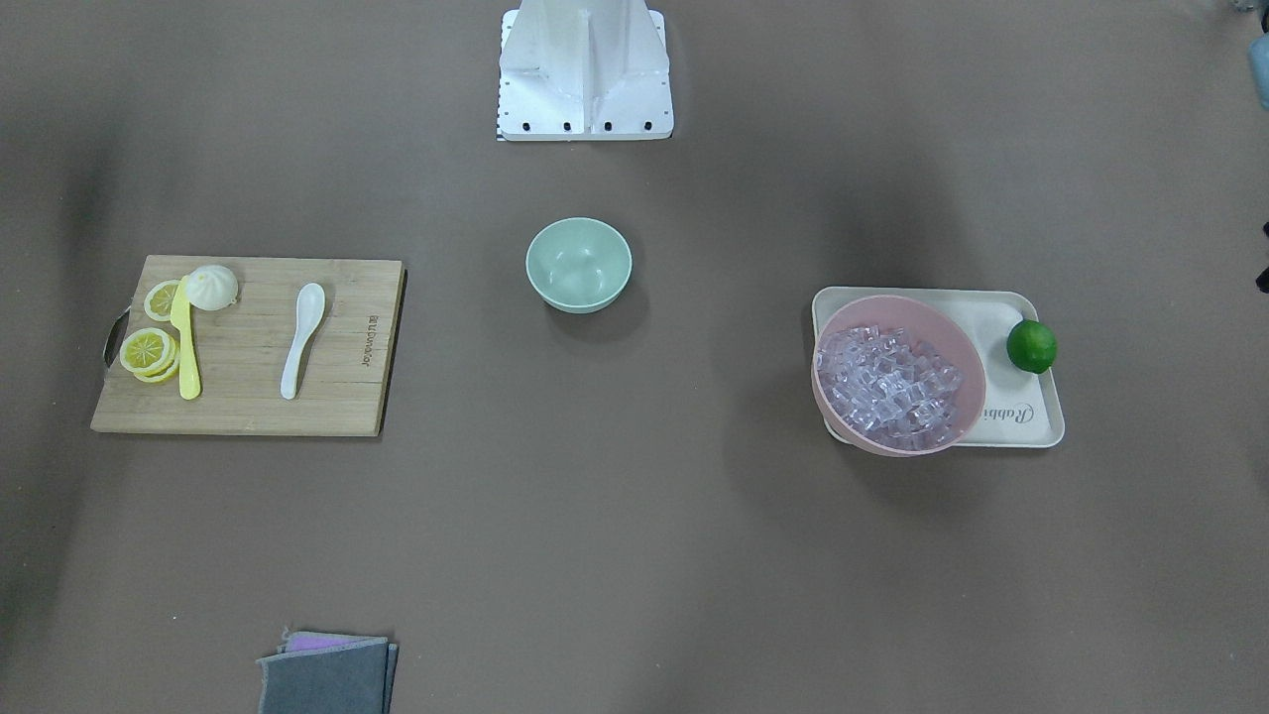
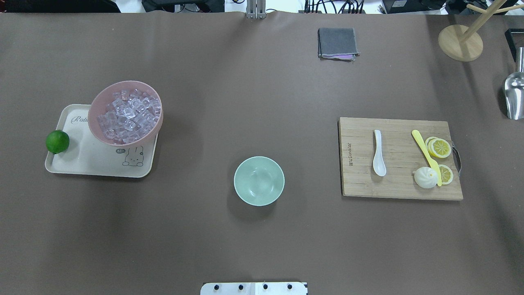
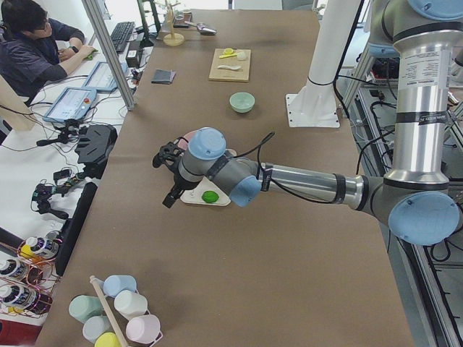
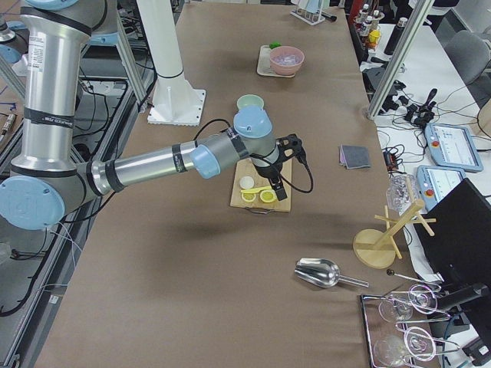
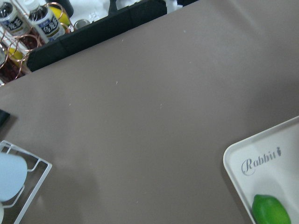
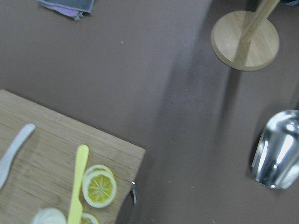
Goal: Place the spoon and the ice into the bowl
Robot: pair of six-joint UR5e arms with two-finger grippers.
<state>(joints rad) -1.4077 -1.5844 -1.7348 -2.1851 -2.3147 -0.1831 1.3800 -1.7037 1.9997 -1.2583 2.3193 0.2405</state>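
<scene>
- The left claw (image 3: 171, 189) hangs above the brown table (image 2: 262, 90), near the tray's lime end; its fingers are wide apart.
- The right claw (image 4: 279, 184) hangs over the cutting board's lemon end; its fingers are wide apart too.
- The spoon (image 2: 379, 153) lies flat on the cutting board (image 2: 397, 184), beside a yellow knife (image 2: 425, 155), lemon slices (image 2: 439, 148) and a white bun (image 2: 425, 178).
- The ice (image 2: 129, 114) is heaped in a pink bowl (image 2: 93, 108) on a cream tray (image 2: 94, 162), with a lime (image 2: 57, 141) at the tray's edge.
- The green bowl (image 2: 259, 180) stands on the table between tray and board, well apart from both.
- Further out lie a folded grey cloth (image 2: 337, 42), a wooden stand (image 2: 460, 41) and a metal scoop (image 2: 515, 96).
- A person (image 3: 36, 43) sits at a desk alongside the table.
</scene>
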